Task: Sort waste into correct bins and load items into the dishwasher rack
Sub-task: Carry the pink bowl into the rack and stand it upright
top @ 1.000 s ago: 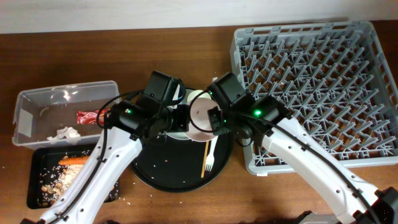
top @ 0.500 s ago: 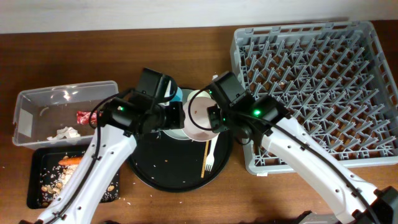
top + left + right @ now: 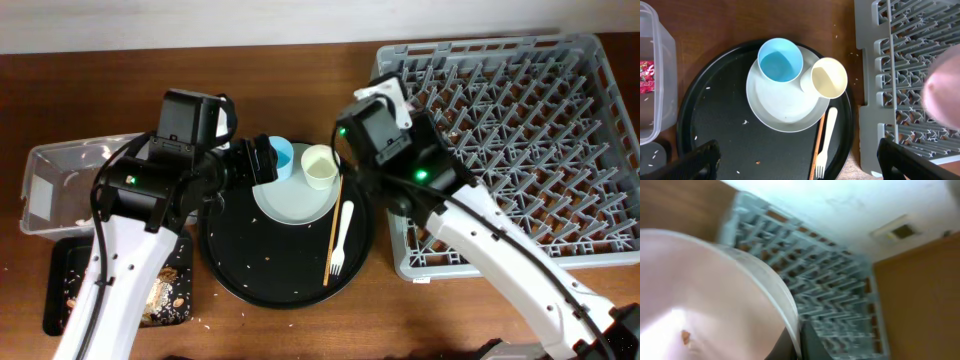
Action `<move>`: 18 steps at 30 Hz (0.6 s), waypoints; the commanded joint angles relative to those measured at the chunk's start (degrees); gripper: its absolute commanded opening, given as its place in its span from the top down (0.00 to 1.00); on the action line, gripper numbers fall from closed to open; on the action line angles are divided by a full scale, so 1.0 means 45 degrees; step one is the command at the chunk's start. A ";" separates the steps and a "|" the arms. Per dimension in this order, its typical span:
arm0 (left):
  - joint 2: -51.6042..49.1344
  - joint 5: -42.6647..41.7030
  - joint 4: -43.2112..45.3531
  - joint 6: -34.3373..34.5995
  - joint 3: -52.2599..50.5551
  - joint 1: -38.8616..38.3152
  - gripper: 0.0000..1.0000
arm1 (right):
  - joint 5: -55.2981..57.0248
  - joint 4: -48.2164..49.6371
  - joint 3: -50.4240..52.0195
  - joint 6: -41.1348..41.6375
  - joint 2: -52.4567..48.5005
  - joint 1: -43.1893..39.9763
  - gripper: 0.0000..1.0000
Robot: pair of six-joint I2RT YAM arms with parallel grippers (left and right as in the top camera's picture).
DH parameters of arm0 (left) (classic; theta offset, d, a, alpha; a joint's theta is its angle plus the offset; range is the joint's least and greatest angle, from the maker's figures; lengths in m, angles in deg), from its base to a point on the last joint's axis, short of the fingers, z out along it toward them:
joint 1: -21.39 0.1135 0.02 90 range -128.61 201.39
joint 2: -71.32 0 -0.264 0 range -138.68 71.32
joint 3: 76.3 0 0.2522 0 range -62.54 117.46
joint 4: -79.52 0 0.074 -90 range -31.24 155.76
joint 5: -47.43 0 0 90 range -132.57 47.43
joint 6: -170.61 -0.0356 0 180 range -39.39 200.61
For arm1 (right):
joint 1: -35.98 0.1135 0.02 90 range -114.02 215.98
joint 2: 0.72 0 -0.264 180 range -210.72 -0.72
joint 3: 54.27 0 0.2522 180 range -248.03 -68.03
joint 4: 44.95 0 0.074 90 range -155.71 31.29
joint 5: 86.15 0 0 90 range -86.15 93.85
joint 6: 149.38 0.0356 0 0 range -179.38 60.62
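A small pinkish-white bowl [image 3: 705, 295] is clamped by its rim in my right gripper [image 3: 800, 342], which is shut on it. In the overhead view the bowl [image 3: 386, 96] hangs edge-on at the far-left corner of the grey dishwasher rack [image 3: 510, 150]. My left gripper [image 3: 802, 170] stands wide open and holds nothing above the round black tray [image 3: 715, 130]. On that tray lies a pale plate [image 3: 785, 102] carrying a light blue cup [image 3: 780, 60] and a cream cup [image 3: 829, 77]. A white fork [image 3: 826, 137] and a wooden chopstick [image 3: 817, 145] lie beside the plate.
The clear tub [image 3: 50, 180] stands at the left with a red wrapper [image 3: 645, 82] inside. In front of it the shallow black tray [image 3: 65, 290] holds beige food scraps [image 3: 160, 290]. Rice grains dot the round tray.
My left gripper has opened and drawn back to the left, off the dishes. My right gripper has taken the bowl from my left gripper and carried it up toward the rack.
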 commanded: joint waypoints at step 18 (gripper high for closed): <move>0.0097 0.0160 -0.0015 -0.0073 0.0219 0.0039 0.01 | 0.0287 1.3406 -0.0325 -1.3954 -0.6455 -0.6868 0.96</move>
